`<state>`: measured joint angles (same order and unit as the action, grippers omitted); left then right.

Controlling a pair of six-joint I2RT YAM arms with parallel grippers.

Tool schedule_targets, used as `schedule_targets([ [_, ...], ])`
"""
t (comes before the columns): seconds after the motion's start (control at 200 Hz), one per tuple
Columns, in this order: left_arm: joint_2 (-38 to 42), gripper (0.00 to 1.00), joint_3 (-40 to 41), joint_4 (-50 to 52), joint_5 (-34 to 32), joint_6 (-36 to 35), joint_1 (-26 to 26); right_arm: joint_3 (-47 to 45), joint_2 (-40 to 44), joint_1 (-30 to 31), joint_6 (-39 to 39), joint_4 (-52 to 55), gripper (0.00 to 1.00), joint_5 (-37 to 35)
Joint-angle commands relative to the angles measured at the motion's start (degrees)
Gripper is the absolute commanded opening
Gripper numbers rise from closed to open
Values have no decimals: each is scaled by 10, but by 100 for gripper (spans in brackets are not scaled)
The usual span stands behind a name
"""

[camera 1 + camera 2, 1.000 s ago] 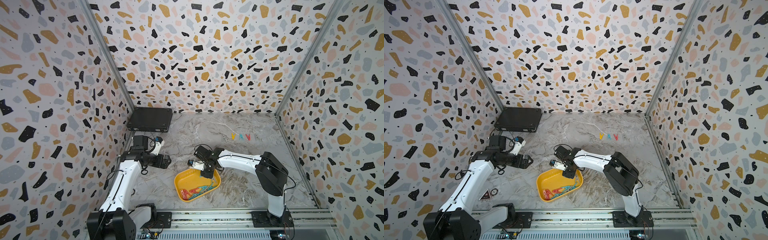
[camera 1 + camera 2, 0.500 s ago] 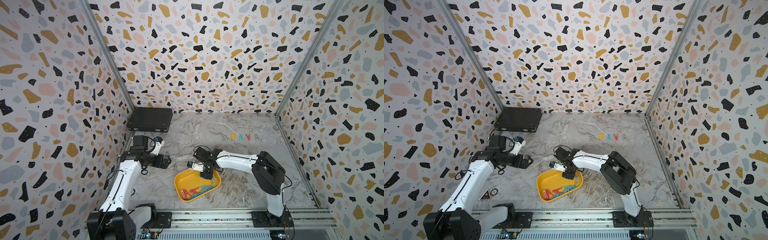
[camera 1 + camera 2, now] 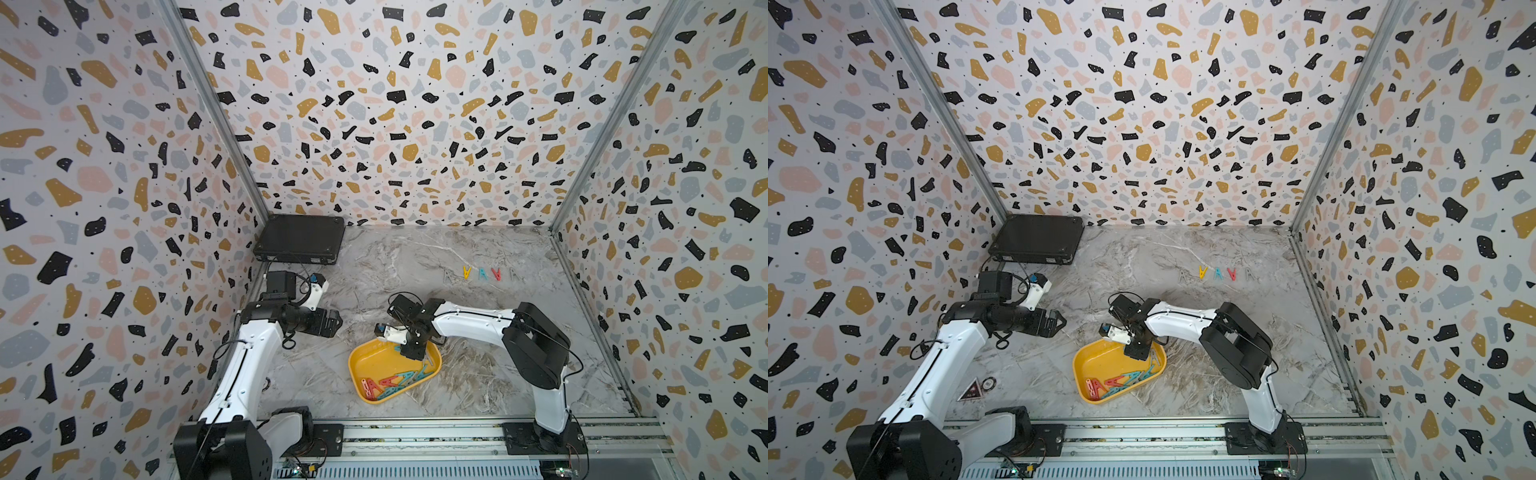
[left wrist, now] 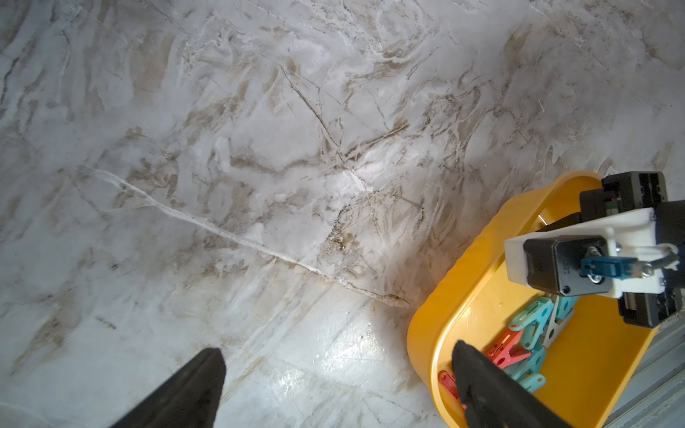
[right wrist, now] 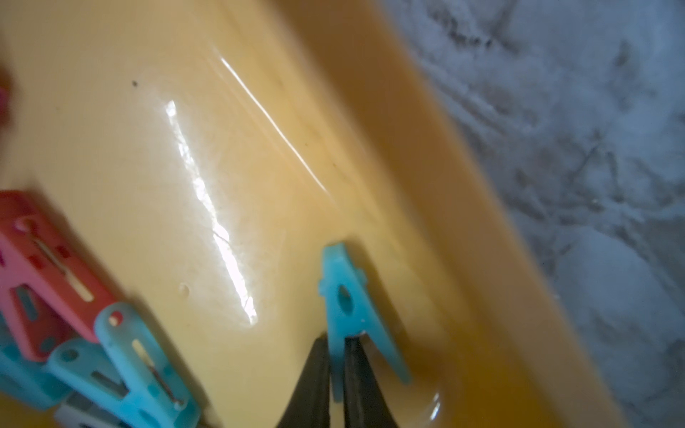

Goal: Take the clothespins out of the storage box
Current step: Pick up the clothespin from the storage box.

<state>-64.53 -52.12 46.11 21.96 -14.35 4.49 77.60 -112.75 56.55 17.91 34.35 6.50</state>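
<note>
The yellow storage box [image 3: 370, 365] [image 3: 1100, 365] lies near the front of the marble table. Several teal, red and grey clothespins [image 3: 392, 382] [image 3: 1121, 380] are piled along its near side. My right gripper [image 3: 411, 353] [image 5: 336, 342] reaches down into the box's far right corner. It is shut on one leg of a teal clothespin [image 5: 346, 296] that stands close to the box wall. My left gripper [image 3: 334, 324] [image 4: 338, 348] hangs open over bare table to the left of the box [image 4: 482, 266], with nothing between its fingers.
Several clothespins [image 3: 482, 273] [image 3: 1218, 273], yellow, teal, red and grey, lie in a row on the table at the back right. A flat black case [image 3: 301, 239] sits in the back left corner. Patterned walls close in three sides.
My right gripper has closed on the teal clothespin inside the box. The left arm has not moved.
</note>
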Motion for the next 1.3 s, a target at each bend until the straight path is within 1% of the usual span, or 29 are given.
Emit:
schedule_targets([
  [0.0, 4, 100, 1, -1, -1, -6, 3, -15, 32, 2, -10, 15, 5, 23],
  [0.035, 4, 100, 1, -1, -1, -7, 4, -17, 39, 1, -11, 16, 2, 23],
  [0.095, 4, 100, 0, -1, -1, -6, 3, -18, 47, 2, -14, 16, 0, 25],
  [0.255, 4, 100, 1, -1, -1, -6, 3, -25, 81, 4, -31, 11, 0, 49],
  [0.426, 4, 100, 1, 0, 0, -6, 4, -41, 138, 3, -63, -10, 0, 80],
  [0.481, 4, 100, 0, 0, 1, -6, 3, -41, 155, 3, -81, -12, 0, 68],
  [0.591, 3, 100, 0, 0, 2, -6, 3, -38, 184, -5, -128, -12, 0, 14],
  [0.796, 1, 100, 0, 1, 4, -7, 4, -40, 232, -85, -232, 5, 0, -6],
  [0.931, 0, 100, -1, 1, 4, -7, 3, -39, 237, -153, -297, 34, 0, -19],
  [1.056, 0, 100, 0, 1, 4, -7, 3, -39, 226, -205, -353, 49, 0, -24],
  [1.151, 1, 100, -1, 1, 3, -7, 3, -37, 205, -244, -390, 51, 0, -9],
  [1.297, 0, 100, 0, 1, 3, -8, 4, -21, 154, -270, -428, 35, 0, 8],
])
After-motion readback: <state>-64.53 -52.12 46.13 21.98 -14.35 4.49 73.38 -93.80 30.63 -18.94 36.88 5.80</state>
